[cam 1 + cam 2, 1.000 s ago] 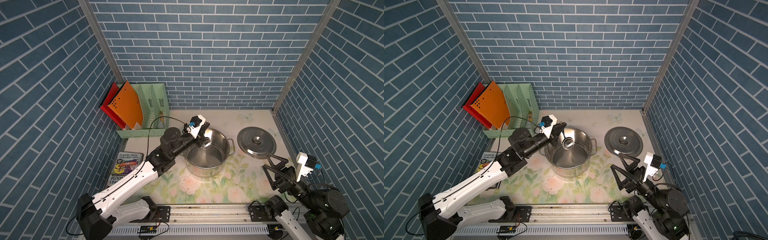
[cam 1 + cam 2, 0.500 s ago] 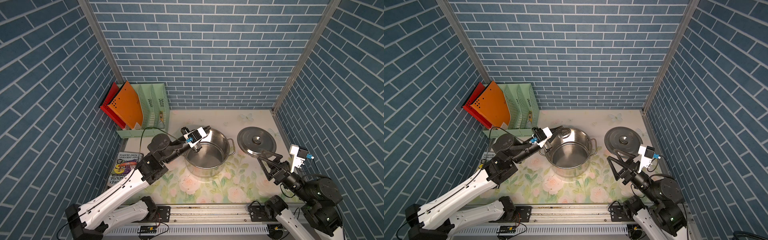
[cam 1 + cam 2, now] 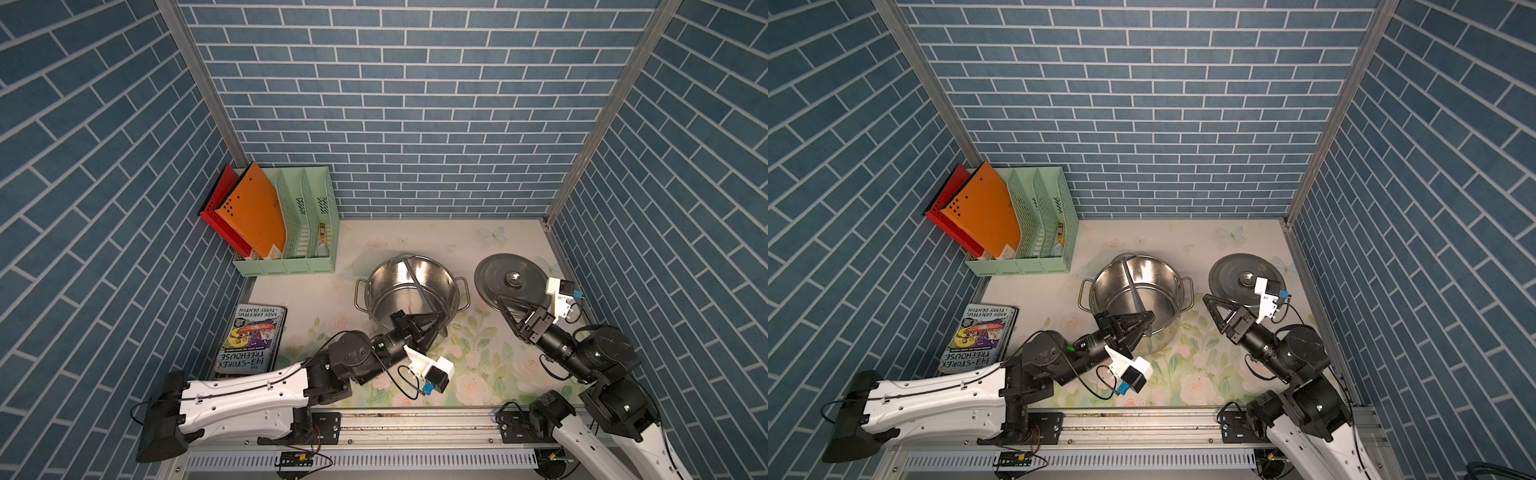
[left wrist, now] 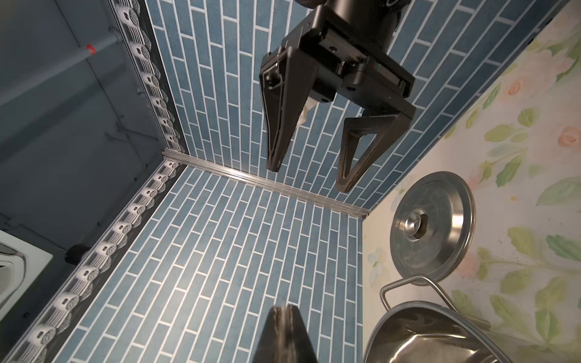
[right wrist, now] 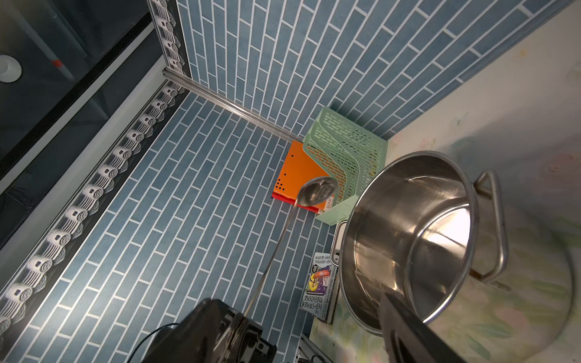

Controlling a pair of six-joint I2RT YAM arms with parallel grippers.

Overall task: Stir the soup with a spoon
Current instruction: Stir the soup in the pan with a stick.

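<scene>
Floral tabletop: pot seemingly beneath spoon.

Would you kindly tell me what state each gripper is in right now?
Left gripper: shut on the spoon.
Right gripper: open, holding nothing.

Shiny steel pot, blue brick-patterned walls, pastel floral mat, orange folder, red folder, mint-green rack

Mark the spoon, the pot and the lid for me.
spoon (image 5: pixel 317 190): right wrist view, on its steel bowl.
pot (image 3: pixel 384 286): in a top view, on the inner wall.
lid (image 3: pixel 514 279): in a top view, on the knob.
</scene>
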